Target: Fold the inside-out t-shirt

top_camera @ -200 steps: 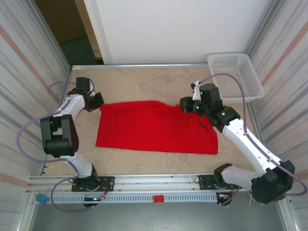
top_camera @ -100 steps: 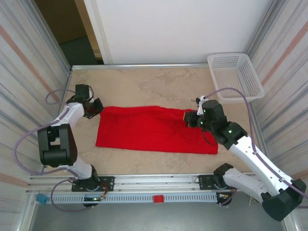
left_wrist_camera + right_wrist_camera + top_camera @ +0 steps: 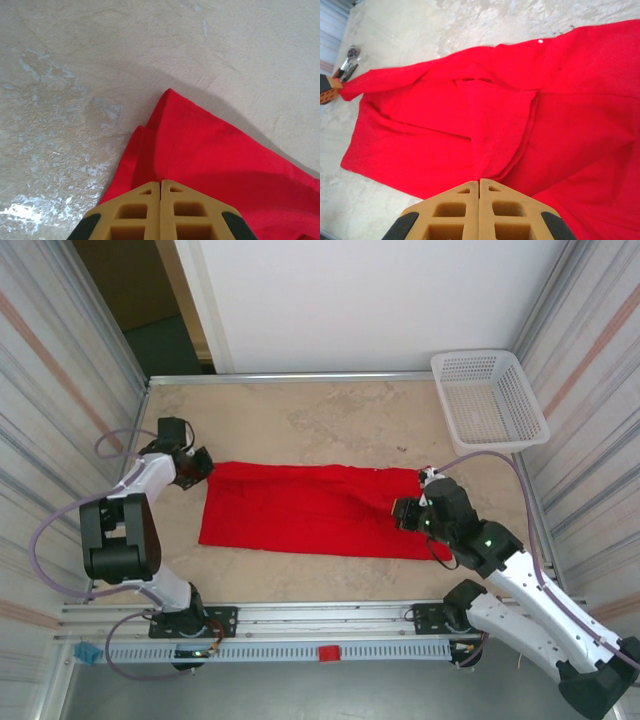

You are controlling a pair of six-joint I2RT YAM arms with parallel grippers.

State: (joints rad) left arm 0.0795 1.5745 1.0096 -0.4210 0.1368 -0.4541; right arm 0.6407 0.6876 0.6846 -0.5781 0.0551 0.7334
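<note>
Inside-out t-shirt lies as a long red band across mid-tabletop. Bare surface is wide toward the far edge, narrower toward the near edge. Left end effector is clamped together on the shirt's far-left corner. Right end effector is pinched closed on a fold toward the right end. The right arm covers part of the shirt's right edge.

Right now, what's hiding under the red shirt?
The red t-shirt lies spread on the beige table, which shows bare all around it. The cloth is folded over itself in layers, so whatever is between or beneath them is covered and cannot be seen.
</note>
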